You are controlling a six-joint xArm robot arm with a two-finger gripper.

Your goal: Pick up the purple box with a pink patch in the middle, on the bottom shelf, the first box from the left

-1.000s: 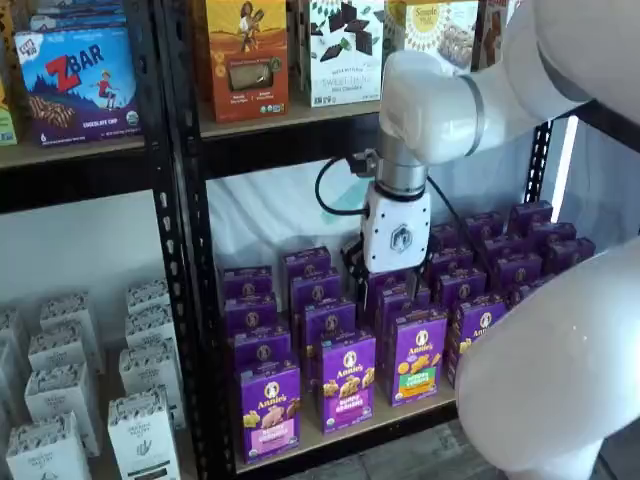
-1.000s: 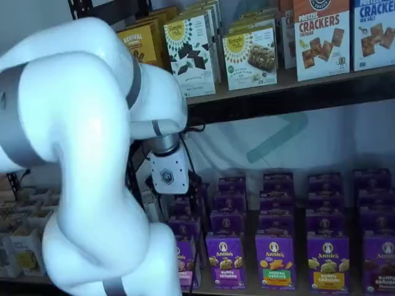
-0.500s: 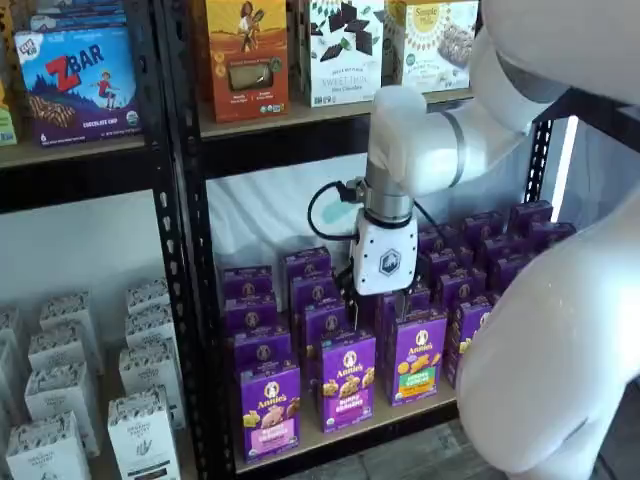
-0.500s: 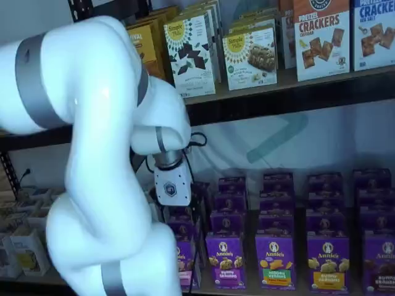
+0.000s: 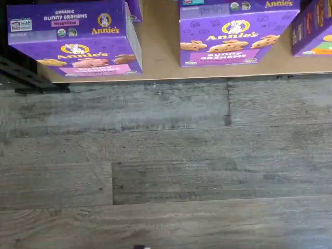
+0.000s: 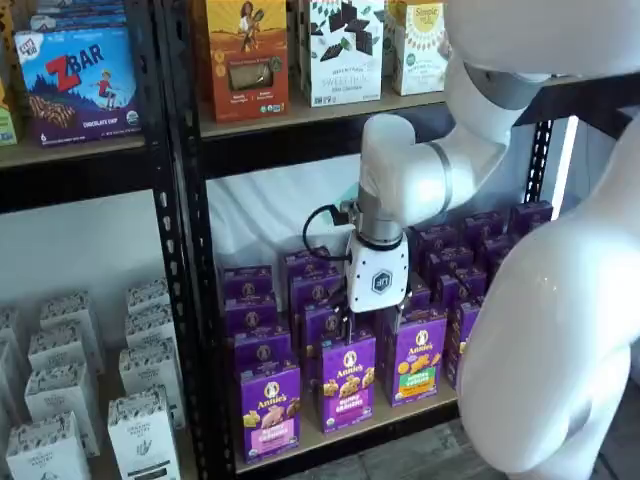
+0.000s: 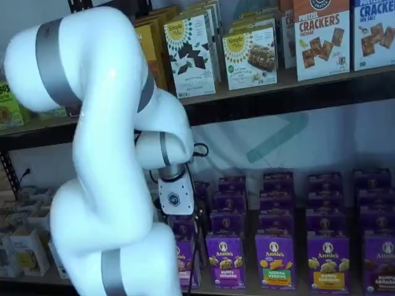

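The purple box (image 6: 269, 411) is standing upright at the front-left corner of the bottom shelf (image 6: 340, 436), face out, with a white rabbit logo on top, tan snack pictures mid-panel and a pink patch below. In a shelf view (image 7: 187, 262) it's mostly sitting behind the arm, only a strip showing. In the wrist view (image 5: 72, 39) its top panel is reading "Bunny Grahams", and it's sitting at the tan board's front edge (image 5: 155, 52), apart from the neighbouring box.
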